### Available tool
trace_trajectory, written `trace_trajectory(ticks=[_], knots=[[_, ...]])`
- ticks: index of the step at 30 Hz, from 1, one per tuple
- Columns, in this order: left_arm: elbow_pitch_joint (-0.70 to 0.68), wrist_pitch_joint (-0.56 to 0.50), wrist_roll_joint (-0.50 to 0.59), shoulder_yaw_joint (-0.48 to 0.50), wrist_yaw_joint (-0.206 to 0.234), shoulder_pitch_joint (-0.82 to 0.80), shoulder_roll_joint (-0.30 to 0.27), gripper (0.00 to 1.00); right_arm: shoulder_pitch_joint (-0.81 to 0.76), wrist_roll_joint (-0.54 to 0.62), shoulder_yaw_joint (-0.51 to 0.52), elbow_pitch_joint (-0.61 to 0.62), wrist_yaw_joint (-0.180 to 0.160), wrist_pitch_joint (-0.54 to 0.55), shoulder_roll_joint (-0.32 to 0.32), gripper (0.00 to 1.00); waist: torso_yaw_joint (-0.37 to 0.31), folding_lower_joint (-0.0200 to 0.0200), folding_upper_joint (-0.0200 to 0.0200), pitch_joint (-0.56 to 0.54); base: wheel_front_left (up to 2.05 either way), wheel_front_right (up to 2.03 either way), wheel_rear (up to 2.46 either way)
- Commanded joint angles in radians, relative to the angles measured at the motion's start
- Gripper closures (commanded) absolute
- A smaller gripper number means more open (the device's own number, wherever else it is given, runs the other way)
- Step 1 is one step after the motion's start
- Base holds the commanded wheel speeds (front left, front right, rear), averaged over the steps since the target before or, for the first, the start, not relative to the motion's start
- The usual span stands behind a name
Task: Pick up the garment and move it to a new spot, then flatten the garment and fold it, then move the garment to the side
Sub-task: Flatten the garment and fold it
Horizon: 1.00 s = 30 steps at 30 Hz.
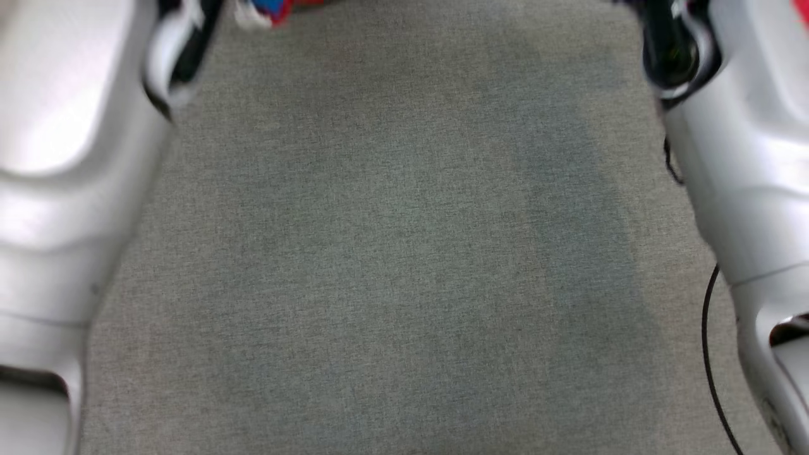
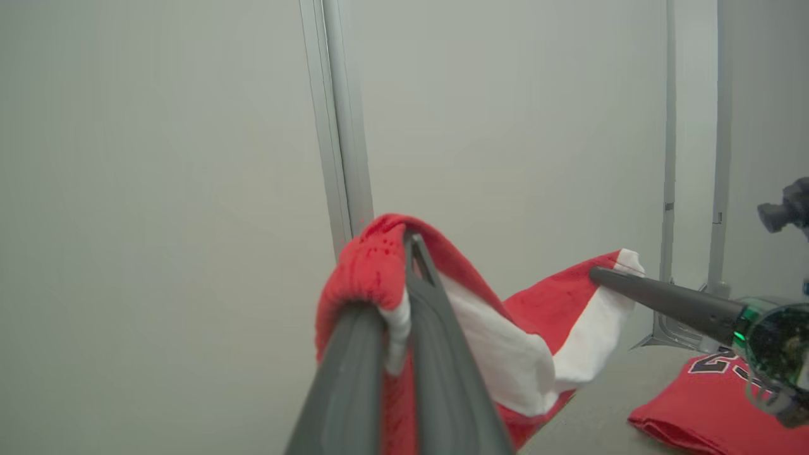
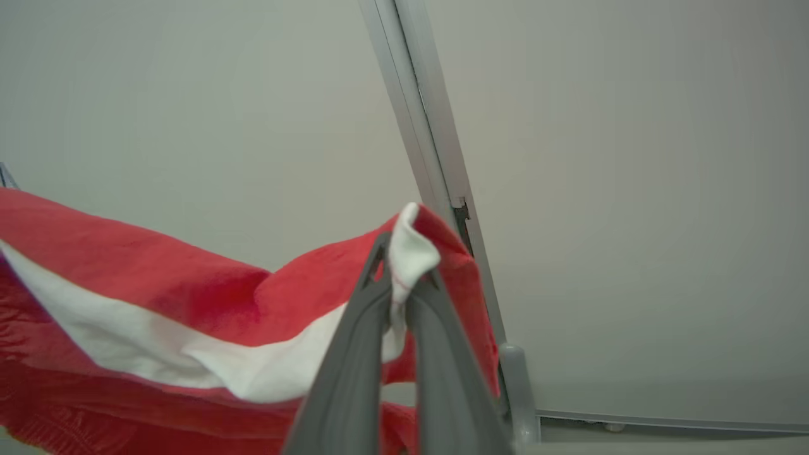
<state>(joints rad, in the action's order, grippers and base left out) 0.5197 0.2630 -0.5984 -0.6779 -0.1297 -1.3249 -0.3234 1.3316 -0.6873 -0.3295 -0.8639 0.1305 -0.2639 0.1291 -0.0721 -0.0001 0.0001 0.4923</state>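
Observation:
The garment [image 2: 518, 360] is red cloth with a broad white band, held up in the air between both grippers. My left gripper [image 2: 404, 253] is shut on a bunched red and white edge of it. My right gripper [image 3: 404, 265] is shut on another white and red corner, and the garment [image 3: 158, 284] stretches away to the left of it. In the left wrist view the right gripper [image 2: 610, 275] pinches the far corner. In the head view a scrap of the garment [image 1: 272, 9] peeks in at the top edge.
The grey fabric table [image 1: 404, 253] lies below, between my pale left forearm [image 1: 63, 189] and right forearm [image 1: 746, 189]. A black cable [image 1: 711, 354] hangs by the right arm. Red cloth with dark numerals [image 2: 695, 404] lies on the table. A pale wall with a metal post [image 2: 335, 126] stands behind.

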Motion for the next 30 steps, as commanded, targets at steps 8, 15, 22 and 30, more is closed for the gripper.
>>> trace_trajectory(ticks=[8, 15, 22, 30], knots=[[-0.088, 0.002, 0.045, 0.079, -0.001, 0.432, 0.025, 1.00, -0.284, -0.034, -0.090, 0.057, 0.001, 0.000, 0.029, 1.00, 0.012, 0.0001, -0.0001, -0.037, 0.00, 0.00, 0.00], [-0.185, 0.002, 0.111, 0.142, -0.001, 0.755, 0.073, 1.00, -0.557, -0.058, -0.088, 0.125, 0.001, 0.000, 0.062, 1.00, 0.027, 0.0001, -0.0001, -0.133, 0.00, 0.00, 0.00], [-0.234, 0.002, 0.108, 0.106, -0.001, 0.978, 0.084, 1.00, -0.806, -0.081, -0.058, 0.191, 0.001, 0.000, 0.087, 1.00, 0.047, 0.0001, -0.0001, -0.240, 0.00, 0.00, 0.00], [-0.273, 0.002, 0.106, 0.063, -0.001, 1.173, 0.074, 1.00, -1.038, -0.114, -0.004, 0.272, 0.001, 0.000, 0.118, 1.00, 0.056, 0.0001, -0.0001, -0.320, 0.00, 0.00, 0.00]])
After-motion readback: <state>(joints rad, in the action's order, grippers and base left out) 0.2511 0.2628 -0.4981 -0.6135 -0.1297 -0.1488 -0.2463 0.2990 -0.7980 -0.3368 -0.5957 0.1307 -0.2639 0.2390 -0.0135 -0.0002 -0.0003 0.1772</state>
